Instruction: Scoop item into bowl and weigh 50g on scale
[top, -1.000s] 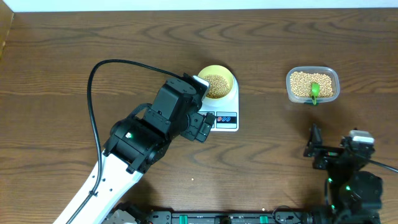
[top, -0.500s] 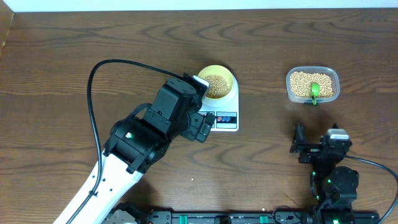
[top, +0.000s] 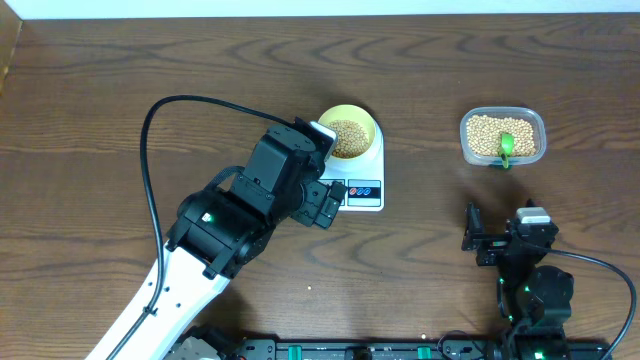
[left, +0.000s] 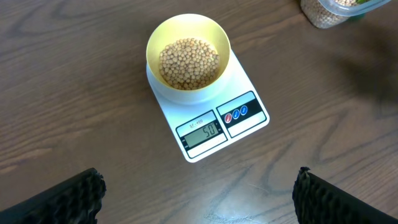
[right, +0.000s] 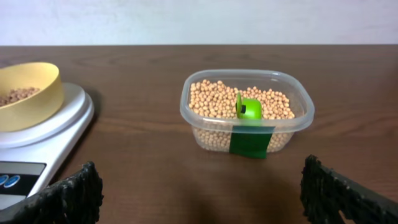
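Note:
The pale yellow bowl (top: 364, 122) stands on the white scale (top: 366, 196) and holds tan beans (top: 346, 136). In the left wrist view the beans (left: 188, 62) part-fill the bowl (left: 153, 43), and the scale (left: 252, 124) has a display (left: 203, 132) that reads 50. My left gripper (top: 327, 203) is open and empty just in front of the scale; its fingers show in the left wrist view (left: 199, 199). My right gripper (top: 476, 238) is open and empty, well above the table and apart from the tub; it also shows in the right wrist view (right: 199, 196).
A clear plastic tub (top: 468, 137) of beans with a green scoop (top: 506, 148) in it stands at the right. In the right wrist view the tub (right: 298, 121) has a green label, and the scale (right: 56, 130) lies at the left. A black cable loops over the left arm.
My right arm has moved left along the table's front part, and its gripper now sits further left. The left arm, bowl and scale have not moved.

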